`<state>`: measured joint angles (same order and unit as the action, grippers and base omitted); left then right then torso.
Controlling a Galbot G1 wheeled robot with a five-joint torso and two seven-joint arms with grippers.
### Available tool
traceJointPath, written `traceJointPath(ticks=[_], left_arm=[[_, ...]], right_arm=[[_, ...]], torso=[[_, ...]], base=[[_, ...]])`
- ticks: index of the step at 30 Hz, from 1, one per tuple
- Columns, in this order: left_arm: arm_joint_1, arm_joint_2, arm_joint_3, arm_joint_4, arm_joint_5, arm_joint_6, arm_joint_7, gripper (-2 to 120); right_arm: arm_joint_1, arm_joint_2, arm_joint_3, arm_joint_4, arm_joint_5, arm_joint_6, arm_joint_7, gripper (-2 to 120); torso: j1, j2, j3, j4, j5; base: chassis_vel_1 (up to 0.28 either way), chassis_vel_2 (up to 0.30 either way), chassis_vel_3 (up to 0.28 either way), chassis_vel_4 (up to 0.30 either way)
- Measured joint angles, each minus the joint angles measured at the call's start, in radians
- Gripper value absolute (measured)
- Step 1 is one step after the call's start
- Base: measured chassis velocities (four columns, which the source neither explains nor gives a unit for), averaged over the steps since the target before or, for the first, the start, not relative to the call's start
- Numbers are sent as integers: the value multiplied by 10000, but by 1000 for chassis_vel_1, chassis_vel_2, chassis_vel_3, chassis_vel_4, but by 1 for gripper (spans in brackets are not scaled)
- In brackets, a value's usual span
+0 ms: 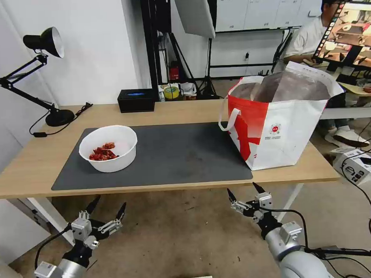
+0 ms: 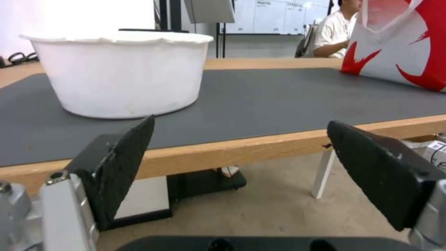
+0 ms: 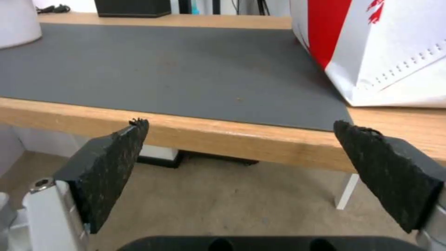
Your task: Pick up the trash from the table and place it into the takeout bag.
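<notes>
We see the white bowl [image 1: 108, 148] w/ red scraps on the grey mat [image 1: 174, 155], left side; takeout bag [image 1: 280, 121] stands upright at the table's [image 1: 192, 110] right end. Both grippers hang below the front edge: left gripper [image 1: 108, 206] and right gripper [image 1: 244, 191], fingers spread, holding nothing. Black box [image 1: 136, 100] and desk lamp [image 1: 37, 75] sit at the back.

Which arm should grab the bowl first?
Left, probably. The left pincer hangs open below the table edge, almost straight before the white bowl. The right pincer, also open, sits nearer the takeout bag.
</notes>
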<state>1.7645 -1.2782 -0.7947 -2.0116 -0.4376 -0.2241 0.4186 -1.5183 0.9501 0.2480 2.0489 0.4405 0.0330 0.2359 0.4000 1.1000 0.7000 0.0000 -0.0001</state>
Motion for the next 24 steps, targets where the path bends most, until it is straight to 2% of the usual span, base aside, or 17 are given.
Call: traceJointPath(ticks=[19,23,24], left_arm=[[-171,32,-142,-27,-93,136,-61,100],[-485,518,-461,-505,-703,696,-535,100],[-667,881,-670,-912,-1157,1218,-1013,100]], right_arm=[[92,-89,-86,-92,-19,18,126,100],[92,-92,-86,-88,-18,18,125,100],[92,-93,-85,-86,-17,18,126,100]], torso=[[0,0,0,1,0],[0,0,0,2,-3],[0,1,0,0,2]], base=[[0,0,0,0],[0,0,0,0],[0,0,0,0]])
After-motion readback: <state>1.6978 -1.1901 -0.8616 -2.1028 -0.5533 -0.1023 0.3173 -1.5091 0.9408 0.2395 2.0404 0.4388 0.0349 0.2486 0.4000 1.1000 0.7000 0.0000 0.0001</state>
